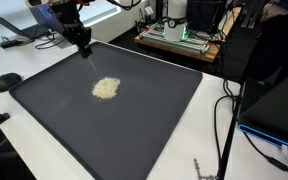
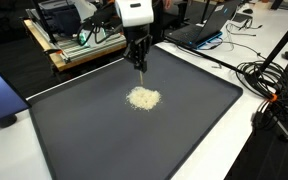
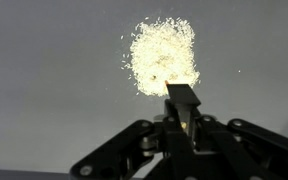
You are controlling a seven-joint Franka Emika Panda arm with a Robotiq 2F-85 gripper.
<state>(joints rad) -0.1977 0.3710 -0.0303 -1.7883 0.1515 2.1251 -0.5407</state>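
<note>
So here's the setup, going left to right across the bench. In an exterior view there's a black computer mouse (image 1: pixel 7 82) sitting on the white bench (image 1: pixel 39 140), just off the left corner of the big dark grey rectangular mat (image 1: pixel 134 130) that covers most of the surface. Up near the mat's far left corner the black robot fingers (image 1: pixel 87 55) hang down from the arm, tips pointing at the mat.

A bit right of that and nearer the camera is the small pale yellowish heap of loose grains (image 1: pixel 105 89), lying roughly in the middle of the mat. The fingers are near it but apart from it, off toward the far edge.

In the wrist view the fingers (image 3: pixel 182 100) are pressed together, with a thin tan stick poking out between them, so they look like they're pinching some small tool, can't tell exactly what it is. Its tip sits right at the lower edge of the grain heap (image 3: pixel 162 55), with a few stray grains scattered around the pile.

Over on the right side in an exterior view, black cables (image 1: pixel 229 110) trail across the bench past the mat's edge, and a wooden tray with electronics (image 1: pixel 179 40) sits behind the mat.
</note>
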